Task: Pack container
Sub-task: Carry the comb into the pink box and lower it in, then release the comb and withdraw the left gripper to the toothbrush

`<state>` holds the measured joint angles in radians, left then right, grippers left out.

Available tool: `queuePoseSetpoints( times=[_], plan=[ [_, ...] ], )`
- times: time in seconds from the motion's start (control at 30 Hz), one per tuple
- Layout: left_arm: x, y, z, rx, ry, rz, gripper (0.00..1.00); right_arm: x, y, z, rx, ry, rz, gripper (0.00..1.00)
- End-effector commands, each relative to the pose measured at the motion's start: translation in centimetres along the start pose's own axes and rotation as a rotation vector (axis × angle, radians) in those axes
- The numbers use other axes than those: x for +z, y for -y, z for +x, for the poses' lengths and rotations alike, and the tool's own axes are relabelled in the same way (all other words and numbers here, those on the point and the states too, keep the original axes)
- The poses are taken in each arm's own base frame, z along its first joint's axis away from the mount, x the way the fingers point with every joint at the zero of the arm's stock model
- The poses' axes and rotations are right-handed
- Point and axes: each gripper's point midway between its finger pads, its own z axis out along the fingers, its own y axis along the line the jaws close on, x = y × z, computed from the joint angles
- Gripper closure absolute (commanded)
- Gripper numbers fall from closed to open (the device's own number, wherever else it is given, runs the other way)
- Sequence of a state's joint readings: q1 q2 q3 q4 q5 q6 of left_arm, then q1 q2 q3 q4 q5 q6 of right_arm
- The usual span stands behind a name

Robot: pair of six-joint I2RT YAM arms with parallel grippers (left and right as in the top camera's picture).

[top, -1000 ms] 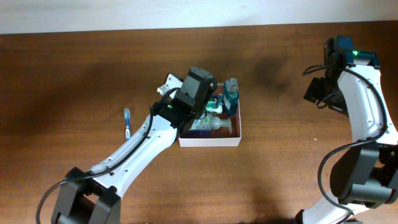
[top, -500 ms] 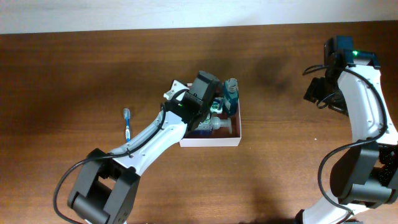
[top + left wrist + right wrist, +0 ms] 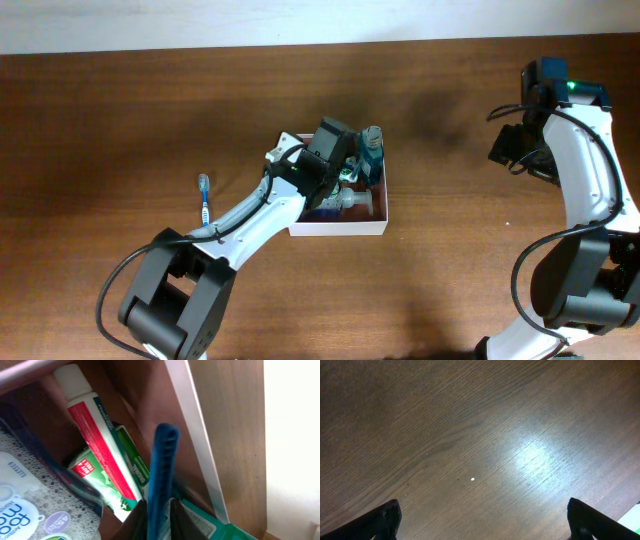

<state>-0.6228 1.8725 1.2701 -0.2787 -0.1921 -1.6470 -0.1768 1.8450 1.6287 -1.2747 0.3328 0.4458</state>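
The container (image 3: 338, 229), a shallow square box with white walls and a reddish-brown inside, sits mid-table. It holds a teal bottle (image 3: 372, 152), a clear pump bottle (image 3: 352, 203) and a red, green and white toothpaste tube (image 3: 95, 432). My left gripper (image 3: 338, 162) hangs over the container's back part. In the left wrist view it (image 3: 159, 515) is shut on a slim blue stick-like item (image 3: 162, 467) that points toward the white wall (image 3: 194, 435). My right gripper (image 3: 512, 150) is far off at the right, open and empty over bare wood (image 3: 485, 515).
A blue toothbrush (image 3: 205, 198) lies on the table left of the container. A foam bottle label (image 3: 22, 510) and a teal pack (image 3: 220, 530) sit close around the left fingers. The right arm stands near the table's back right edge.
My left gripper has moved down toward the container with the blue item in it. The right arm has not moved.
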Motion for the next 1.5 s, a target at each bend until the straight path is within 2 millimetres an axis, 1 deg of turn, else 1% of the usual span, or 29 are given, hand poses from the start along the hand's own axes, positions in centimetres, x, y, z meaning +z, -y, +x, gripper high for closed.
queuePoseSetpoints(
  times=[0.0,0.2,0.27,0.37,0.43,0.5,0.53,0.6,0.63,0.67,0.73,0.8,0.87,0.93,0.97,1.03,1.1,1.13,1.17,1.2,1.3,1.33,1.37,1.43,1.47],
  plan=[
    [0.0,0.6,0.1,-0.007,0.010,0.014,0.82,-0.1,0.4,0.0,0.010,0.006,0.011,0.01],
    [0.1,0.6,0.1,-0.007,0.011,0.012,0.82,-0.1,0.4,0.0,0.010,0.006,0.011,0.01],
    [0.0,1.0,0.0,-0.012,0.010,0.026,0.82,-0.1,0.4,0.0,0.010,0.006,0.011,0.01],
    [-0.8,1.9,-0.7,-0.022,0.013,0.053,0.83,-0.1,0.4,0.0,0.010,0.006,0.011,0.01],
    [-2.1,3.0,-1.7,-0.005,0.020,0.088,0.83,-0.1,0.4,0.0,0.010,0.006,0.011,0.02],
    [-3.9,4.4,-2.8,0.038,0.035,0.132,0.82,-0.1,0.4,0.0,0.010,0.006,0.011,0.01],
    [-5.0,5.0,-3.4,0.066,0.045,0.150,0.80,-0.1,0.4,0.0,0.010,0.006,0.011,0.01],
    [-7.3,5.6,-5.2,0.114,0.086,0.166,0.79,-0.1,0.4,0.0,0.010,0.006,0.011,0.01],
    [-8.2,5.5,-6.2,0.128,0.118,0.159,0.79,-0.1,0.4,0.0,0.010,0.006,0.011,0.01],
    [-9.5,5.1,-7.8,0.136,0.175,0.138,0.79,-0.1,0.4,0.0,0.010,0.006,0.011,0.01],
    [-11.7,3.7,-10.9,0.127,0.286,0.078,0.79,-0.1,0.4,0.0,0.010,0.006,0.011,0.01],
    [-13.6,1.7,-13.6,0.118,0.376,-0.002,0.79,-0.1,0.4,0.0,0.010,0.006,0.011,0.02],
    [-15.3,-1.1,-15.9,0.127,0.439,-0.115,0.79,-0.1,0.4,0.0,0.010,0.006,0.011,0.01],
    [-16.1,-3.7,-17.3,0.167,0.451,-0.232,0.79,-0.1,0.4,0.0,0.010,0.006,0.011,0.01],
    [-16.3,-4.7,-17.7,0.190,0.447,-0.280,0.79,-0.1,0.4,0.0,0.010,0.006,0.011,0.01],
    [-16.6,-7.9,-18.3,0.234,0.428,-0.420,0.79,-0.1,0.4,0.0,0.010,0.006,0.011,0.01],
    [-16.6,-10.5,-18.6,0.250,0.410,-0.528,0.79,-0.1,0.4,0.0,0.010,0.006,0.011,0.01],
    [-16.4,-12.6,-18.8,0.290,0.384,-0.617,0.85,-0.1,0.4,0.0,0.010,0.006,0.011,0.01],
    [-16.2,-13.3,-18.9,0.318,0.370,-0.650,0.89,-0.1,0.4,0.0,0.010,0.006,0.011,0.01],
    [-15.9,-14.0,-19.0,0.346,0.356,-0.679,0.91,-0.1,0.4,0.0,0.010,0.006,0.011,0.01],
    [-15.2,-15.9,-19.5,0.396,0.321,-0.754,0.91,-0.1,0.4,0.0,0.010,0.006,0.011,0.02],
    [-15.1,-16.5,-19.8,0.411,0.309,-0.777,0.89,-0.1,0.4,0.0,0.010,0.006,0.011,0.01],
    [-15.0,-16.9,-20.0,0.424,0.300,-0.796,0.85,-0.1,0.4,0.0,0.010,0.006,0.011,0.01],
    [-14.8,-17.7,-20.4,0.450,0.276,-0.834,0.80,-0.1,0.4,0.0,0.010,0.006,0.011,0.01],
    [-14.7,-18.0,-20.6,0.464,0.265,-0.848,0.80,-0.1,0.4,0.0,0.010,0.006,0.011,0.01]
  ],
)
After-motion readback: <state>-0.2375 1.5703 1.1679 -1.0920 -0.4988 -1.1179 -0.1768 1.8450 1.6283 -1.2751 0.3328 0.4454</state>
